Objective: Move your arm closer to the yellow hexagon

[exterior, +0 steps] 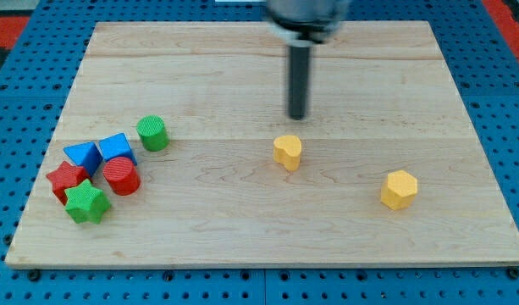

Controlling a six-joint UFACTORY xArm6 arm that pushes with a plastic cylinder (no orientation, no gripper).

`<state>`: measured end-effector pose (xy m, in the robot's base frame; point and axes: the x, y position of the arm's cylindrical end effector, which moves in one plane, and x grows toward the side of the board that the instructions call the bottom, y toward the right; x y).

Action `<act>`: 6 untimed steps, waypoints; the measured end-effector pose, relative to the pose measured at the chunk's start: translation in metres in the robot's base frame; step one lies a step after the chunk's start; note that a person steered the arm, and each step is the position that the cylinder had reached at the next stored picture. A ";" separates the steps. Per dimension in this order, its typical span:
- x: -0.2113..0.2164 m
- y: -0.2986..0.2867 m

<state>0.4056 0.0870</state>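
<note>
On the pale wooden counter [242,220], a huddle of small ridged plastic blocks sits toward the view's left, at about eight o'clock from the board's middle. Furthest left is a red star-shaped block [66,180], with a blue block [81,156] of unclear shape touching it at twelve o'clock. A green star-shaped block [87,203] lies at five o'clock from the red star, touching it. A second blue block [117,147], roughly cube-like, sits just beside the first, and a red cylinder [122,176] rests at six o'clock from it. A green cylinder [152,133] stands slightly apart, at two o'clock from the cluster.

Near the centre lies a yellow block [287,152] with a rounded, somewhat heart-like outline. My tip [298,117] stands at twelve o'clock from it, near but not touching. The rod is straight and dark; it carries no hand, so there is nothing to open, close or hold, and it touches no block.

The yellow hexagon [399,189] lies toward the view's right, at four o'clock from my tip and well apart from it. It is a solid yellow six-sided block, flat face up, standing alone on bare wood.
</note>
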 end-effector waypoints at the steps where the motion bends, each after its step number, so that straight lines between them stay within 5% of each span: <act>1: 0.067 0.007; 3: 0.073 -0.215; 4: 0.072 -0.170; 6: 0.068 0.084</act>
